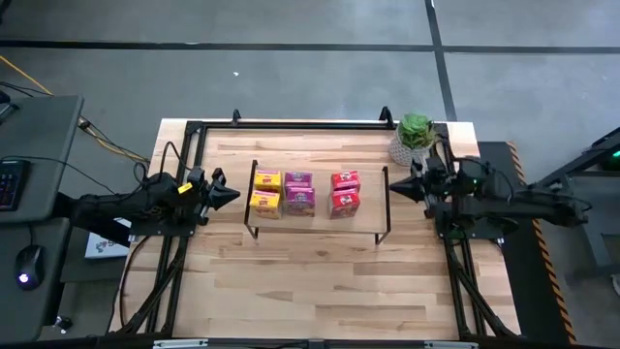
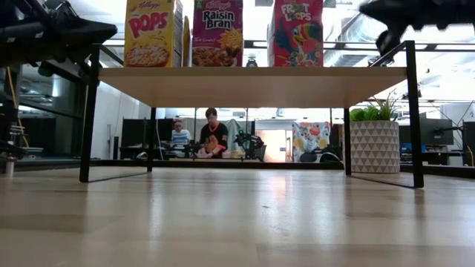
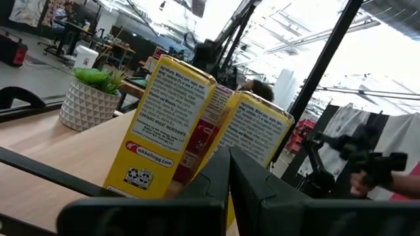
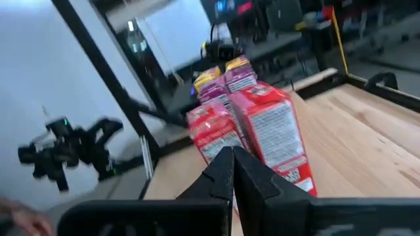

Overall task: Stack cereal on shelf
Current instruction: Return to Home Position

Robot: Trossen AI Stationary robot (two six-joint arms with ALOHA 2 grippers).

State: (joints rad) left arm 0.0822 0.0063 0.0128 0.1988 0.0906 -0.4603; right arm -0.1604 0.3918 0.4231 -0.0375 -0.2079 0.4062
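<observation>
Wood tabletop (image 1: 320,281), wire-legged shelf (image 1: 320,226), cardboard cereal cubes (image 1: 298,193)

The shelf (image 2: 252,85) is a low rack with a light wood top and thin black wire legs at both ends. It stands mid-worktop, its long side running left to right. All six cereal boxes stand upright on its top in three pairs, one box behind the other. At the left are the far yellow box (image 1: 267,180) and the near yellow box (image 1: 263,203). Just beside them are the far magenta box (image 1: 298,181) and the near magenta box (image 1: 299,201). A little apart to the right are the far red box (image 1: 345,181) and the near red box (image 1: 345,203). The near fronts read Pops, Raisin Bran and Froot Loops.
</observation>
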